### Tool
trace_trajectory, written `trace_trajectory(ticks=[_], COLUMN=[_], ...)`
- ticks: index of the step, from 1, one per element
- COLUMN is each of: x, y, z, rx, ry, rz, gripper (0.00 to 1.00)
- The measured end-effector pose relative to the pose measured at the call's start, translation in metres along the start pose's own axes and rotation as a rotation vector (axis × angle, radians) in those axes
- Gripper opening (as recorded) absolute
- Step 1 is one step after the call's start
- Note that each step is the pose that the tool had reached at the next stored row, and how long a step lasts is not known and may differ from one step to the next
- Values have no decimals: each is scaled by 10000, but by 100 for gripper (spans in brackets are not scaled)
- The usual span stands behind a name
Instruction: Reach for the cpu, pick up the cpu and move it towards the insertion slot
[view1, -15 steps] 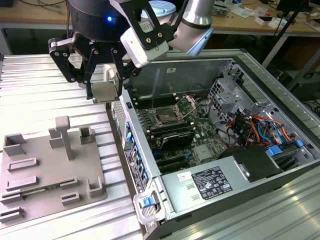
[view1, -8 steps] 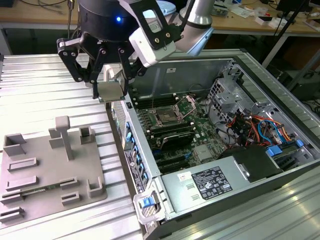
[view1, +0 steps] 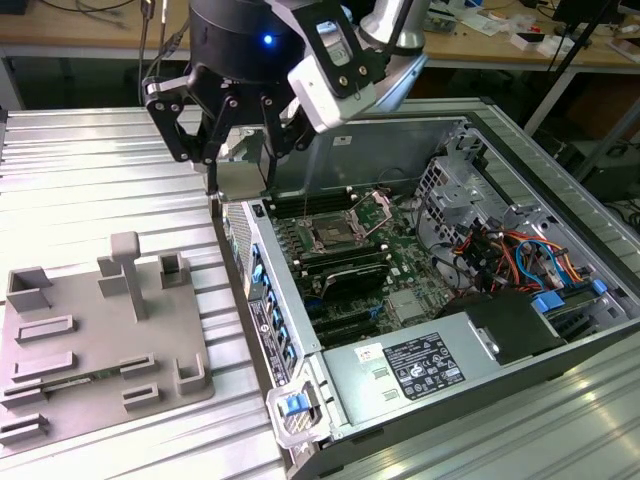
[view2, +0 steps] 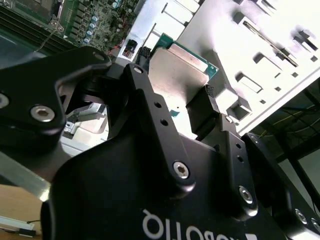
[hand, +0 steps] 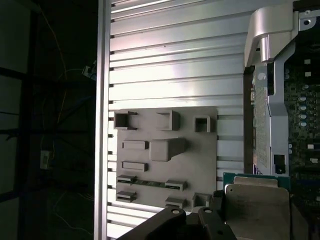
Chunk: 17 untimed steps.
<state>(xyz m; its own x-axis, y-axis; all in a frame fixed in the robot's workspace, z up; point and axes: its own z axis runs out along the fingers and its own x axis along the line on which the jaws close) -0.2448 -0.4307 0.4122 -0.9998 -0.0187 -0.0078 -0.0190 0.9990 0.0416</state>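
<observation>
Silver-topped and stiff, the cpu (view2: 182, 75) hangs clamped by its edges in the gripper (view1: 240, 165) above the open computer case's (view1: 300, 300) near wall, probably light, fragile underneath, short of the insertion slot (view1: 330, 237).

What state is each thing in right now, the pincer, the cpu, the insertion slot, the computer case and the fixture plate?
pincer: shut on the cpu, up at the case's edge.
cpu: held off the surface, metal top showing.
insertion slot: open, nothing seated in it.
computer case: side panel off, board exposed.
fixture plate: flat on the ribbed table, cpu no longer on it.
</observation>
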Motion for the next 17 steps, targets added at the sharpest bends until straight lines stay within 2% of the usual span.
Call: trace_trajectory(ticks=[10,17], x=[-186,-375], y=[27,69], z=[22,48], rx=[1,11], ry=[0,1], rz=[0,0], gripper=[55,55])
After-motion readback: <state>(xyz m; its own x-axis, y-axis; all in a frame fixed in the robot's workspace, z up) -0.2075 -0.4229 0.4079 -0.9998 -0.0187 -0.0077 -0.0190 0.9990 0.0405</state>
